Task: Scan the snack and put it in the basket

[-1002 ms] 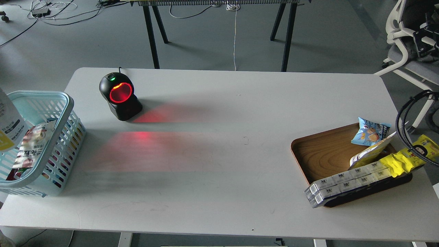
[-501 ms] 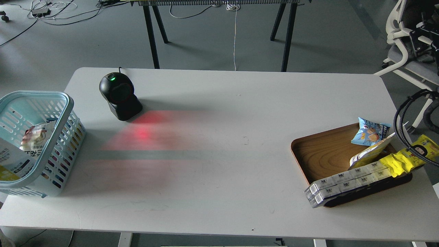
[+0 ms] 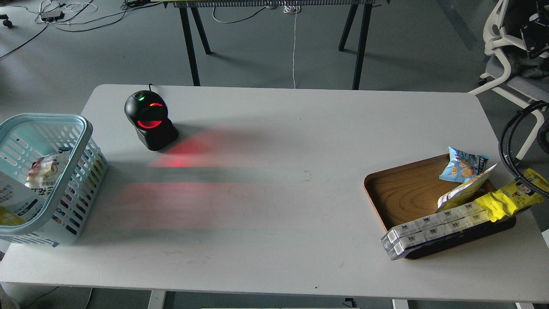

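Note:
The snack (image 3: 17,199), a white pouch with a yellow corner and dark text, lies inside the light blue basket (image 3: 81,124) at the table's left edge, leaning against the near wall. A reddish-white packet (image 3: 45,169) lies in the basket beside it. A similar yellow and white pouch (image 3: 465,189) leans in the wooden tray at the right. Neither of my grippers is in view.
A black barcode scanner (image 3: 150,122) with a red glow stands at the back left and casts red light on the table. A brown wooden tray (image 3: 403,189) at the right holds a blue packet (image 3: 463,165), a yellow wrapper (image 3: 510,197) and white boxes (image 3: 429,227). A black cable loop (image 3: 512,141) hangs at the right edge.
The pouch was up at the left edge above the basket a second ago; it has dropped into the basket and now rests there. The scanner's red ring flickered.

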